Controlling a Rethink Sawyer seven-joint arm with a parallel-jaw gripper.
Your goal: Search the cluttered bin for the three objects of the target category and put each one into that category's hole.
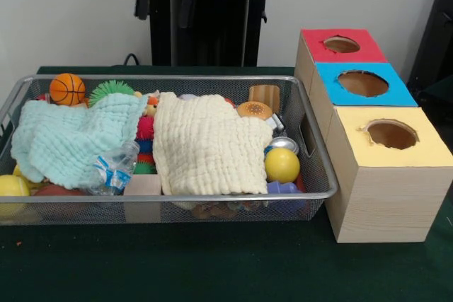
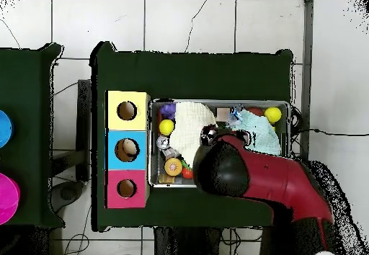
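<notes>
The silver wire-mesh bin point(image 1: 177, 197) stands on the green table, full of clutter. A cream cloth point(image 1: 209, 143) and a mint cloth point(image 1: 71, 136) cover much of what lies in it. The blue-topped hole point(image 1: 362, 83) is on the middle wooden box to the right of the bin. In the overhead view the bin point(image 2: 216, 102) lies beside the blue-topped hole point(image 2: 127, 150). The red arm point(image 2: 259, 176) reaches over the bin's far half. Its dark end point(image 2: 209, 134) hangs above the cream cloth point(image 2: 189, 122), and the gripper under it is mostly hidden from above. The front view shows the arm's gripper at the top edge.
Loose in the bin are a small basketball point(image 1: 67, 88), a green spiky ball point(image 1: 111, 90), a yellow ball point(image 1: 282, 165), a bun point(image 1: 255, 109), a plastic bottle point(image 1: 113, 167) and a beige block point(image 1: 143, 185). The red-topped hole point(image 1: 342, 44) and the yellow-topped hole point(image 1: 391, 134) flank the blue one.
</notes>
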